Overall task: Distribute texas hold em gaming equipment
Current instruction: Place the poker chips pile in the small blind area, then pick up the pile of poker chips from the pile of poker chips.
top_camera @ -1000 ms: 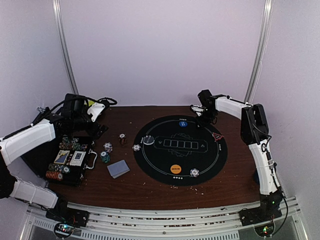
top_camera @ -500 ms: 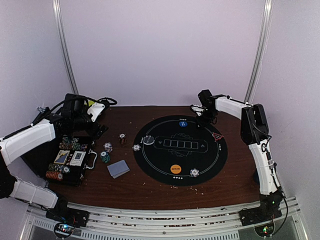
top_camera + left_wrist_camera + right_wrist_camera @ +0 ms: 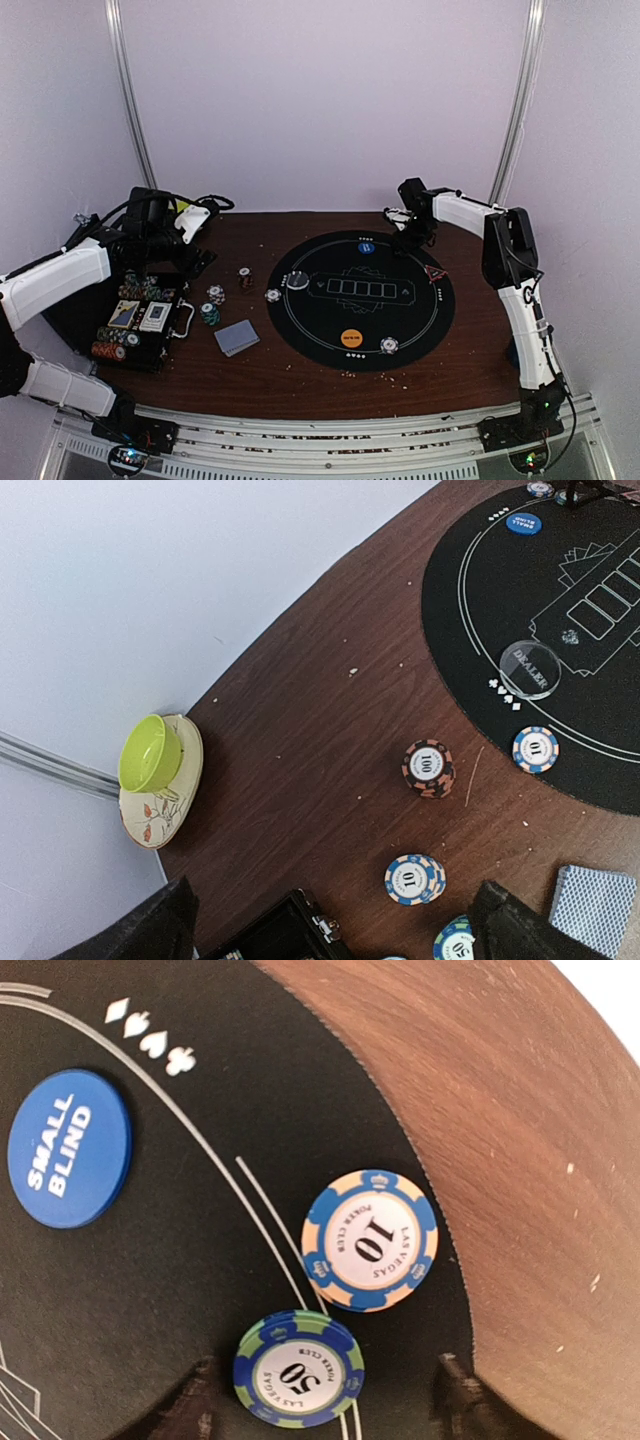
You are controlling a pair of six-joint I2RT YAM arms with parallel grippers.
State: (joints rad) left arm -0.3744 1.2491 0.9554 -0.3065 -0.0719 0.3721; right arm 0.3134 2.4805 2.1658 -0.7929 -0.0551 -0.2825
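Observation:
My right gripper (image 3: 325, 1407) is open low over the far edge of the black round mat (image 3: 430, 310). A small stack of green-blue 50 chips (image 3: 298, 1368) lies on the mat between its fingers, touching neither. Just beyond lie a blue-white 10 chip (image 3: 370, 1240) and the blue small-blind button (image 3: 68, 1148). My left gripper (image 3: 335, 935) hangs open above the table by the black chip case (image 3: 290, 935). Under it sit a 10 stack (image 3: 414, 878), a 100 stack (image 3: 428, 768), a 50 stack (image 3: 455, 940) and grey-blue cards (image 3: 592, 905).
A clear dealer button (image 3: 530, 669) and a single 10 chip (image 3: 535, 749) rest on the mat's left side. An orange button (image 3: 351, 338) and a chip (image 3: 388, 345) lie at its near edge. A green cup on a saucer (image 3: 150, 755) stands at the table's far left.
The right gripper's jaws have spread apart, leaving the 50 chips lying free on the mat. The left arm has stayed still.

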